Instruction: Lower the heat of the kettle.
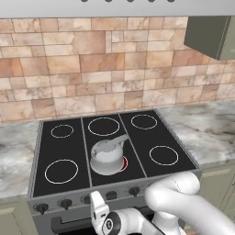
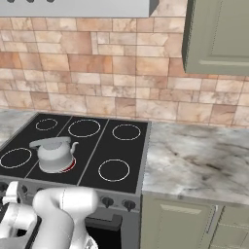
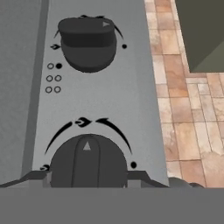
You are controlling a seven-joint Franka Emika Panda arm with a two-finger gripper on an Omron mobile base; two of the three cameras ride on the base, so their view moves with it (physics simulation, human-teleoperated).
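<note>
1. On the stove's front panel (image 1: 46, 202), low at the left of my left base view, I see a row of dark knobs, with the gripper (image 1: 95, 198) reaching up to the panel among them.
2. Through the hand view, the gripper (image 3: 87, 180) sits right at one dark knob (image 3: 86, 162); the finger tips (image 3: 33, 178) show on either side of its base. I cannot tell whether they press it.
3. Further along the panel in that view is a second knob (image 3: 88, 43), apart from the first.
4. Above, the kettle (image 1: 108, 155) stands upright on the front middle burner (image 1: 123, 164), which glows red under it.
5. To the right lies a marble counter (image 2: 194, 160), under a grey-green cabinet (image 2: 219, 36).
</note>
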